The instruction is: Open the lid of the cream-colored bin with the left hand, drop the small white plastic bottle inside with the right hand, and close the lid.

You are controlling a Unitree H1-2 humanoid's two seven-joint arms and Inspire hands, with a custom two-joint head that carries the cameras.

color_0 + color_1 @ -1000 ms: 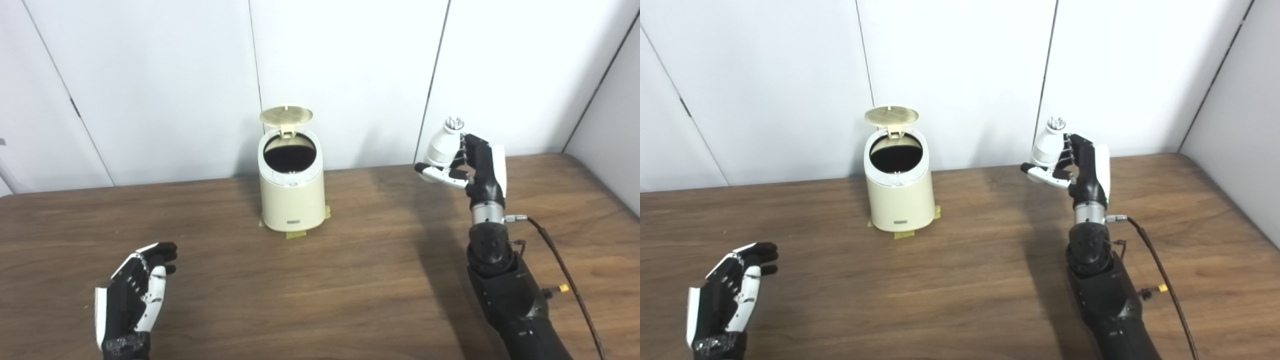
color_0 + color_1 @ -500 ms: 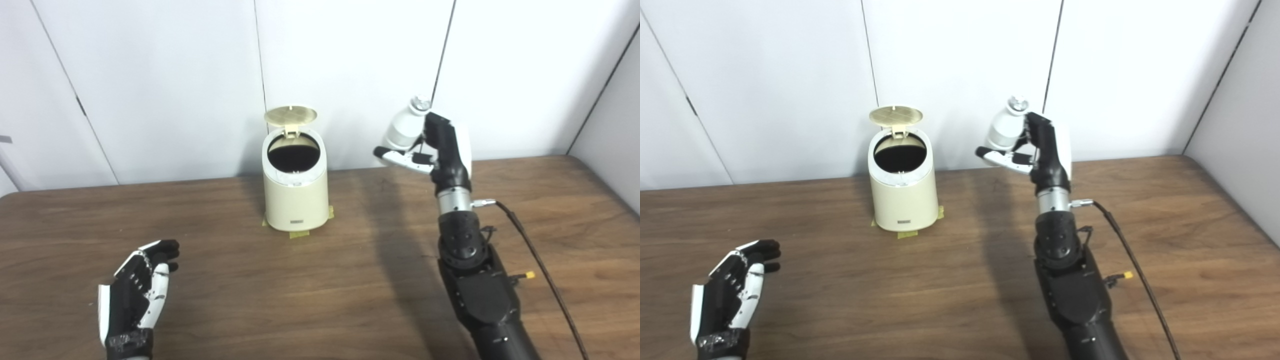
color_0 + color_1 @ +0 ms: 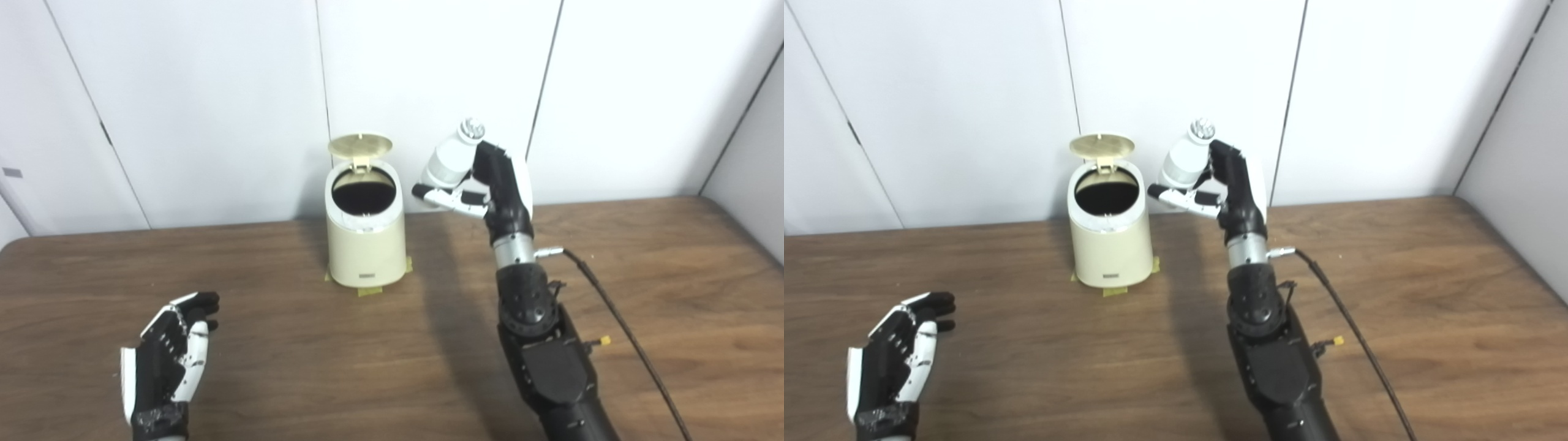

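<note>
Right hand (image 3: 490,184) grips white bottle (image 3: 450,162) beside the open bin (image 3: 365,236).

The right arm (image 3: 539,343) rises from the lower right of the frame, forearm nearly upright, wrist reaching toward the upper middle. The right hand (image 3: 490,184) sits raised there, fingers curled shut around what it holds, thumb pointing left. The left hand (image 3: 168,352) waits in the lower left corner, palm turned inward, fingers together and partly bent, holding nothing.
</note>
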